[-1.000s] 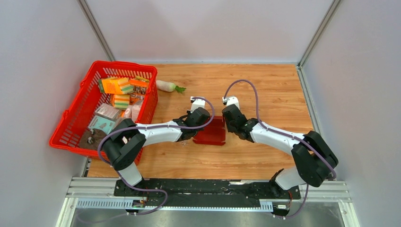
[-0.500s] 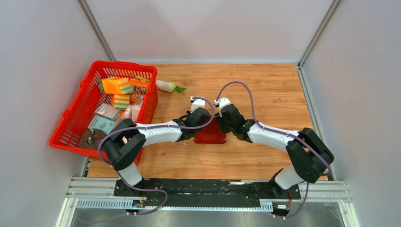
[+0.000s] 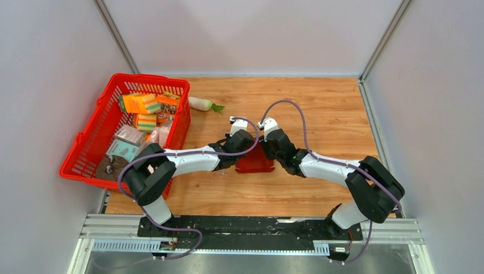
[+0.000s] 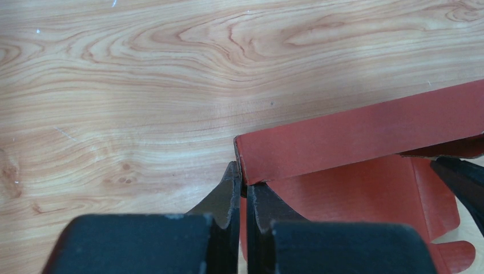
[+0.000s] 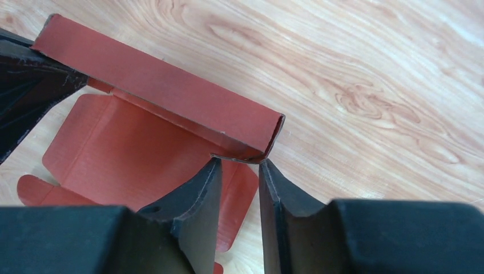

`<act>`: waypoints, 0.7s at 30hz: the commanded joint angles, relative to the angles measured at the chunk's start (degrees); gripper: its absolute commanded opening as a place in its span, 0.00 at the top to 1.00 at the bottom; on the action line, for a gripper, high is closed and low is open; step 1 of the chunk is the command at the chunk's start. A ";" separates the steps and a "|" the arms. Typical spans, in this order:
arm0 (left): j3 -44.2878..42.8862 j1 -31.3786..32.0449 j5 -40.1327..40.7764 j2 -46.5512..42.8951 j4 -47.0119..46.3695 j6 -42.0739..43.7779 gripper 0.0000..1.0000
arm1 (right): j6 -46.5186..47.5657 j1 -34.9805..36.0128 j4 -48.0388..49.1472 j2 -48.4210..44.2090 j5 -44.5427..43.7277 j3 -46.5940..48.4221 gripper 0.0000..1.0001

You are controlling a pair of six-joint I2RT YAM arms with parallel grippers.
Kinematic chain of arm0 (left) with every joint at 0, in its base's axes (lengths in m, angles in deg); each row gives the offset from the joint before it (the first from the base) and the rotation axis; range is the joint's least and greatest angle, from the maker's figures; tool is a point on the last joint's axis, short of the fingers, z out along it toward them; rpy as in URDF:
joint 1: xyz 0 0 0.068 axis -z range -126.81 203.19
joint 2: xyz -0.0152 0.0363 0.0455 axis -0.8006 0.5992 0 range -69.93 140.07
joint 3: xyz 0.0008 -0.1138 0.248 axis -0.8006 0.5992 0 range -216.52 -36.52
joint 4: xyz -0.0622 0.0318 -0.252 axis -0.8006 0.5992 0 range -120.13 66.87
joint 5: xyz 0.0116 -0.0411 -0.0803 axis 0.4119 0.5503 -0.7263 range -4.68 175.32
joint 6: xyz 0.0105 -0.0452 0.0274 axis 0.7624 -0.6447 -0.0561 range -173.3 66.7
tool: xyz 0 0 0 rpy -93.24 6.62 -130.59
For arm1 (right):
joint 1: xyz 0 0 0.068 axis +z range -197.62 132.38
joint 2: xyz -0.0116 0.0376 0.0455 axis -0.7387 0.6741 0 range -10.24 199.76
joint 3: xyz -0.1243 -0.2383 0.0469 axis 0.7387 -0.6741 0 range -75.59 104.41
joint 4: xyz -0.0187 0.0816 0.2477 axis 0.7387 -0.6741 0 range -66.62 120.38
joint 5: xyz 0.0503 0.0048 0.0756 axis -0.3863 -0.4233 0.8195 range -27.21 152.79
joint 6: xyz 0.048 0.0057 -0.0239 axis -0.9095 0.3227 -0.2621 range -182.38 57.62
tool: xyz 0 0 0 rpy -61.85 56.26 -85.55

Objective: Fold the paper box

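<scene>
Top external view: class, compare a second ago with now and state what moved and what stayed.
The right claw swung left to the right end of the paper box, its jaws apart at the folded wall's corner. The left claw stayed shut on the box's left corner. The red basket and radish are unmoved.

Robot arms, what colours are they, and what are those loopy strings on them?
The left arm and right arm have white tube-shaped links with chunky black joints. The loopy strings are thin purple cables that run along each arm. The left tool and right tool each end in two black wedge-shaped fingers.
</scene>
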 commanded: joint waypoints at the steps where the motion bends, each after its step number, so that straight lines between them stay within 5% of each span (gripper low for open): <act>1: -1.02 0.41 -1.21 -0.75 1.71 0.07 1.00 | 2.82 1.32 8.97 0.72 -5.38 -0.23 0.70; 8: -1.72 0.41 -1.30 -0.40 1.71 -0.20 1.00 | 2.65 1.84 10.39 3.44 -5.30 1.00 0.82; 13: -1.81 0.41 -1.39 -0.23 1.71 -0.38 1.00 | 2.56 1.93 12.05 7.04 -7.93 2.22 0.75; 21: -1.72 0.41 -1.12 -0.49 1.89 -0.02 1.00 | 6.33 1.93 14.60 8.55 -6.79 3.20 0.80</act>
